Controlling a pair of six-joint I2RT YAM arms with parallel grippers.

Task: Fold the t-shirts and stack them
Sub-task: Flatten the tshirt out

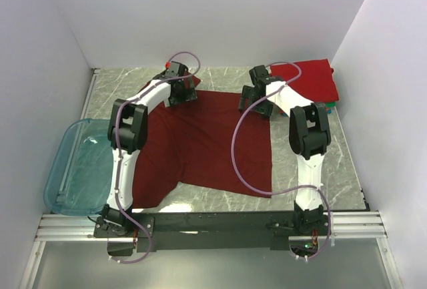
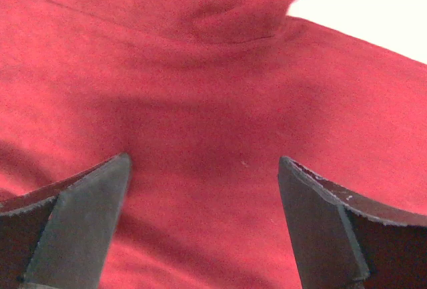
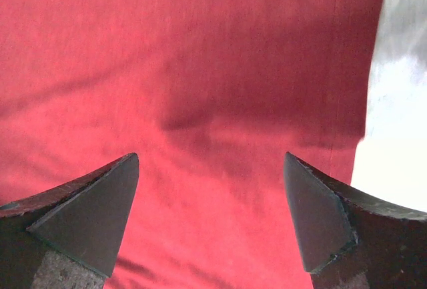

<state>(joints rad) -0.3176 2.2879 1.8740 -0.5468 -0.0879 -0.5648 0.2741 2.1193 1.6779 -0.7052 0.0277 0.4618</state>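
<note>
The left gripper [image 1: 181, 89] and right gripper [image 1: 259, 102] both stand wide open and empty. The maroon shirt [image 1: 207, 143] lies flat directly beneath each, its far corners under the fingers, probably so the pair can pinch that edge together and fold it toward the bases. The stack [image 1: 313, 79] of folded shirts, red on top, sits just right of and beyond the right gripper, likely to leave the folding area free.

Stood closed in by plain white walls [image 1: 200, 9] left, far and right; showed a grey veined marble-patterned tabletop [image 1: 220, 202], edged near by silver aluminium rails [image 1: 363, 221]; lit evenly.
</note>
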